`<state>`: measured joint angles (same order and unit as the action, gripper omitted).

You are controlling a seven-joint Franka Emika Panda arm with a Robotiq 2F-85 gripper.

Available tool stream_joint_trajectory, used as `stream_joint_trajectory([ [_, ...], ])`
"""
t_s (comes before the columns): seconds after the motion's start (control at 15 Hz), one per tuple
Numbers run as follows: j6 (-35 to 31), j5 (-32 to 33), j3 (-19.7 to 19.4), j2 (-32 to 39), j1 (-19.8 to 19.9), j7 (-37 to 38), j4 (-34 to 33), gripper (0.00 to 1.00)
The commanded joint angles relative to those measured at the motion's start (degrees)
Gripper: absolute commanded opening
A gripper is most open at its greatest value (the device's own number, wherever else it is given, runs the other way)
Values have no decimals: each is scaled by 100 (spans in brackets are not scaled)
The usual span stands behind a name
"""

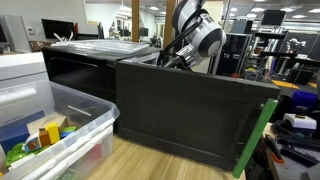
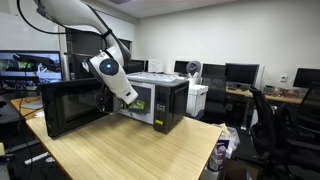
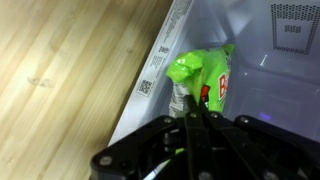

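Gripper (image 3: 193,112): jaws clenched, fingertips brought together. In the wrist view they meet on the near end of a green packet (image 3: 205,72), and they appear to pinch its crimped edge. Judged to be a grasp, though the contact itself is partly hidden by the fingers.

Green packet: bright green with a red panel on one face. It lies directly ahead of the fingertips, and its long axis runs on from them, away from the tool and deeper into the cavity, leaning slightly to the right in the wrist view. Whether its far end rests on the cavity floor cannot be told.

Microwave (image 2: 165,100): the packet is inside its pale cavity (image 3: 270,95), just past the front sill (image 3: 152,70), which carries small printed labels. The door (image 2: 70,108) stands swung wide open. The arm (image 2: 105,68) reaches down into the opening between door and body, as both exterior views show.

Table (image 2: 120,155): light wood, bearing the microwave.

Clear bin (image 1: 85,105): stands beside the open door in an exterior view, holding mixed coloured items, well apart from the tool.
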<state>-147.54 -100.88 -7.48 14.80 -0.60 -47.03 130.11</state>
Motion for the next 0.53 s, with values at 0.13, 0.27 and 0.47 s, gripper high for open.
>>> stream_joint_trajectory([
  [0.13, 181, 784, 13, -651, 210, 564, 482, 0],
  [0.27, 198, 1015, 17, -780, 262, 724, 559, 0],
  [0.47, 273, 1277, 29, -983, 331, 990, 663, 0],
])
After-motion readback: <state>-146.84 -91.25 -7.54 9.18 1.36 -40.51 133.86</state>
